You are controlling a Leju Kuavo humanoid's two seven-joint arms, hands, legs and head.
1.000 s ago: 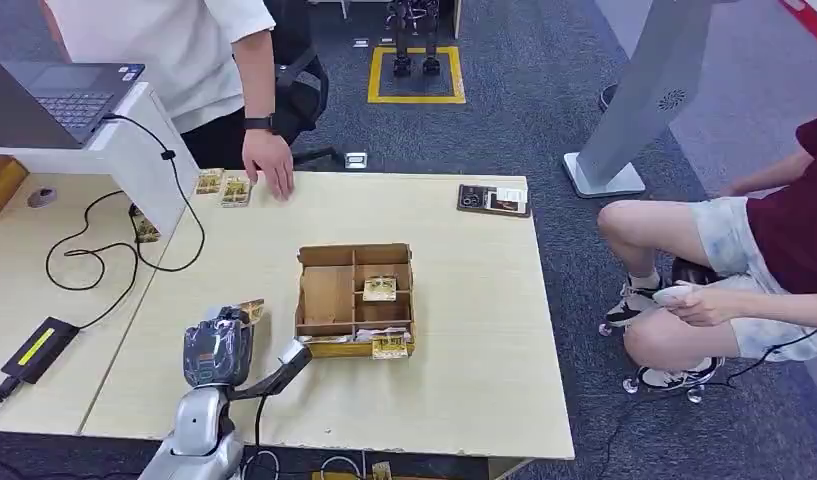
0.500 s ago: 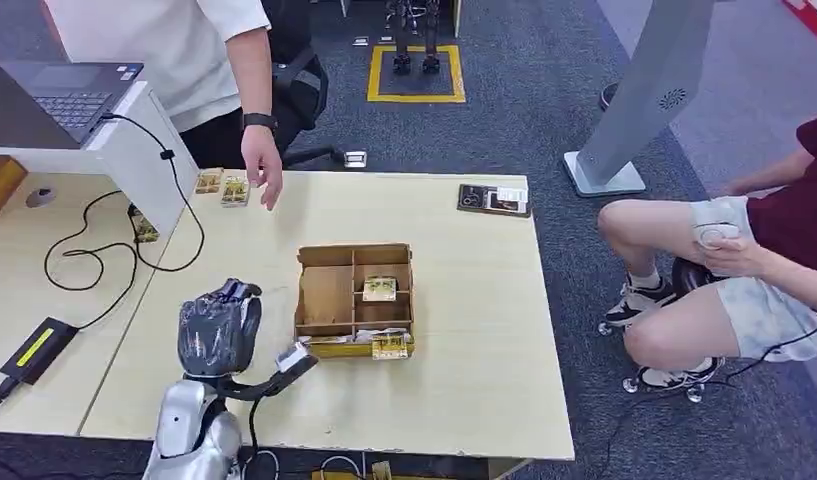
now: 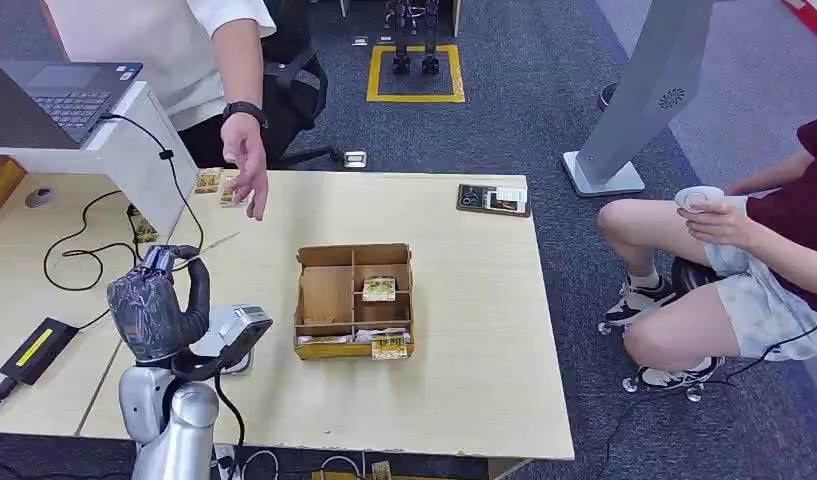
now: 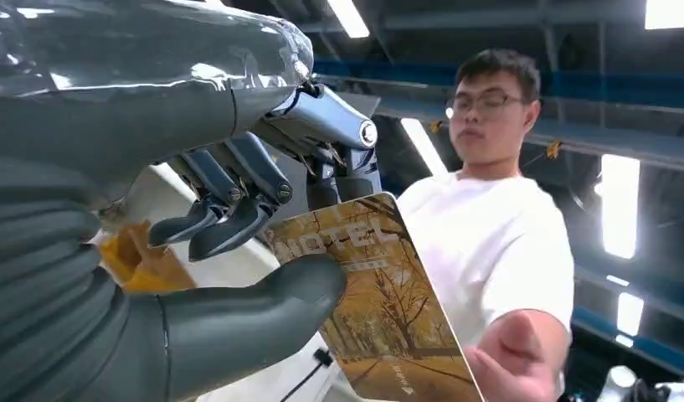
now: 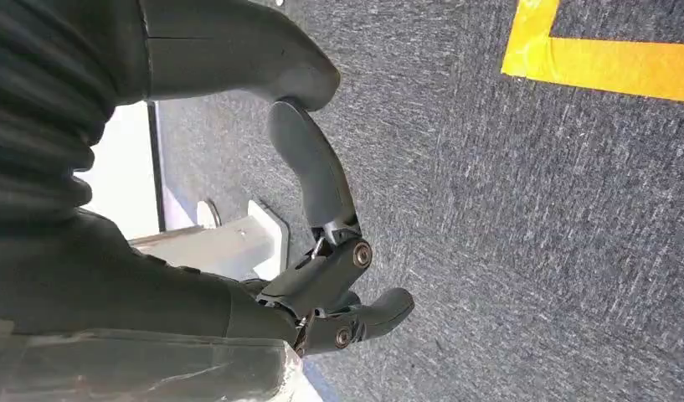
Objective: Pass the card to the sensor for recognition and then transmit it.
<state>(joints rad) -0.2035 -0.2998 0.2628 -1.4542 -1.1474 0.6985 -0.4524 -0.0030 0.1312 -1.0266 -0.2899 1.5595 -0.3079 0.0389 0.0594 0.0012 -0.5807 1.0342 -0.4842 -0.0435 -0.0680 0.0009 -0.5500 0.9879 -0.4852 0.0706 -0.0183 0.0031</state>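
Showing an autumn tree scene and printed lettering, the card (image 4: 380, 310) is pinched in the left hand (image 4: 196, 251), clamped between the thick grey thumb and the darker fingers (image 4: 238, 222) in the left wrist view. In the head view the left hand (image 3: 156, 305) is raised above the near left part of the pale wooden table (image 3: 484, 380), its back toward the camera, and the card itself is hard to make out there. A seated person in a white shirt reaches an open hand (image 3: 246, 165) toward it from the far left side; in the left wrist view that person's hand (image 4: 510, 360) is just beside the card's lower edge, and I cannot tell whether it touches.

The right hand (image 5: 321, 251) hangs over grey carpet, its fingers curled in, holding nothing.

Right of the left hand, mid-table, sits a cardboard divided box (image 3: 329, 300) with small cards inside. A grey sensor block (image 3: 234, 330) lies just beside the left hand. A laptop (image 3: 69, 90) stands far left. A seated person (image 3: 754, 260) is well apart on the right.
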